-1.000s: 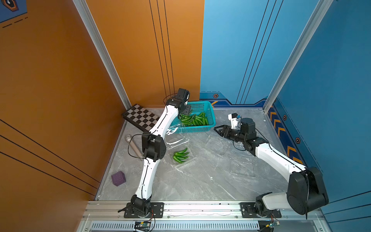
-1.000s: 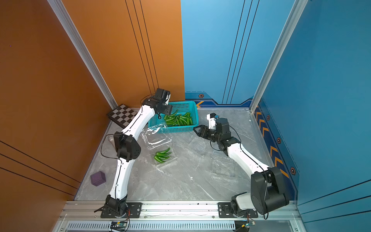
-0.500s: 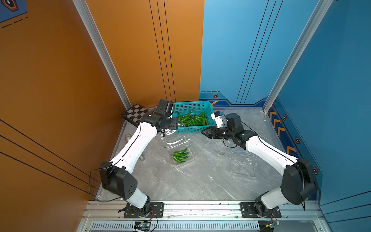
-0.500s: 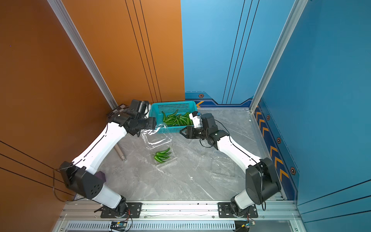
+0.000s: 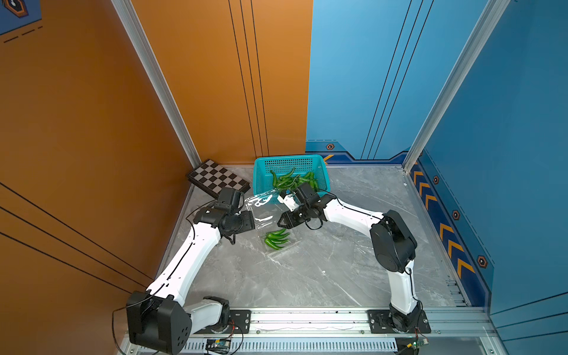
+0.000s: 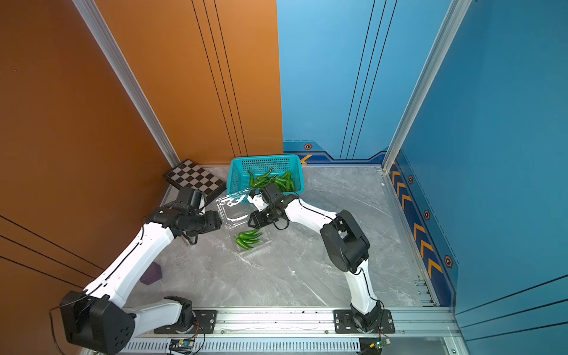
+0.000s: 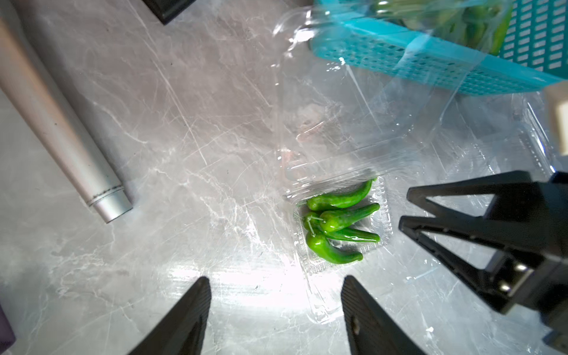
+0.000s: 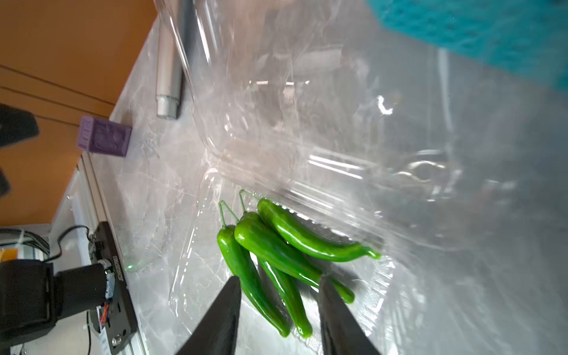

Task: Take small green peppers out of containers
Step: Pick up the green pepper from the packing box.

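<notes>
Several small green peppers lie bundled in the base of an open clear container. Its lid stands raised toward the basket. My right gripper is open just above the bundle, and no peppers lie between its fingers. It also shows in the left wrist view as the right gripper beside the peppers. My left gripper is open on the container's left side, holding nothing. More peppers fill the teal basket.
The teal basket stands at the back wall, a chessboard left of it. A silver cylinder and a purple block lie near the left edge. A faint empty clear container lies under the right arm.
Both arms have swung in to the open container. The left gripper came away from the basket. The right gripper moved left over the peppers and its jaws have narrowed.
</notes>
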Controlling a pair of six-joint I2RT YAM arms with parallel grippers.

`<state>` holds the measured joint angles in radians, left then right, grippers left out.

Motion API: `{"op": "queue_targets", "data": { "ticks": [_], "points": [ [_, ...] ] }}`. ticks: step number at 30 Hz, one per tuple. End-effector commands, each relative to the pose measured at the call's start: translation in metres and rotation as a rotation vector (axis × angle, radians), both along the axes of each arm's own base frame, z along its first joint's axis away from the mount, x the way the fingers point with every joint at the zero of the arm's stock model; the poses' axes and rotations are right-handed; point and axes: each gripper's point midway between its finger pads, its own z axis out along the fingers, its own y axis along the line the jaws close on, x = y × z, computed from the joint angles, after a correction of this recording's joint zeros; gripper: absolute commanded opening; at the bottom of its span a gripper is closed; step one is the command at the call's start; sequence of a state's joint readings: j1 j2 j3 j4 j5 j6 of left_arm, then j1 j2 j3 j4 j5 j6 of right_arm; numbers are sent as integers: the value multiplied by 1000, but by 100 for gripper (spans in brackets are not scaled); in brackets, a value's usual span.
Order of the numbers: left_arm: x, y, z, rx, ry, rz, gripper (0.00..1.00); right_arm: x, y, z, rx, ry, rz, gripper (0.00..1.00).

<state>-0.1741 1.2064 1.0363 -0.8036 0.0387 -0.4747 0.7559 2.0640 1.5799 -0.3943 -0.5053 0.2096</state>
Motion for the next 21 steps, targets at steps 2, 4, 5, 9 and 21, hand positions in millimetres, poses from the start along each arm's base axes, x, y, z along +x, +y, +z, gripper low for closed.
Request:
{"op": "queue_targets", "data": {
  "ticks": [2,4,5,9,21],
  "points": [
    [-6,0,-13,-95,23,35,70,-26,8,-19,-107,-15,90,44],
    [-8,2,-15,-99,26,50,70,-30,11,-27,-129,-19,110,44],
    [-8,4,-16,-100,17,57,70,-30,12,-32,-146,-28,115,44],
    [-13,8,-17,-106,8,72,71,-27,13,-46,-204,-63,103,44],
    [-14,10,-17,-117,-4,65,70,-17,18,-55,-222,-101,110,44]
  ]
}}
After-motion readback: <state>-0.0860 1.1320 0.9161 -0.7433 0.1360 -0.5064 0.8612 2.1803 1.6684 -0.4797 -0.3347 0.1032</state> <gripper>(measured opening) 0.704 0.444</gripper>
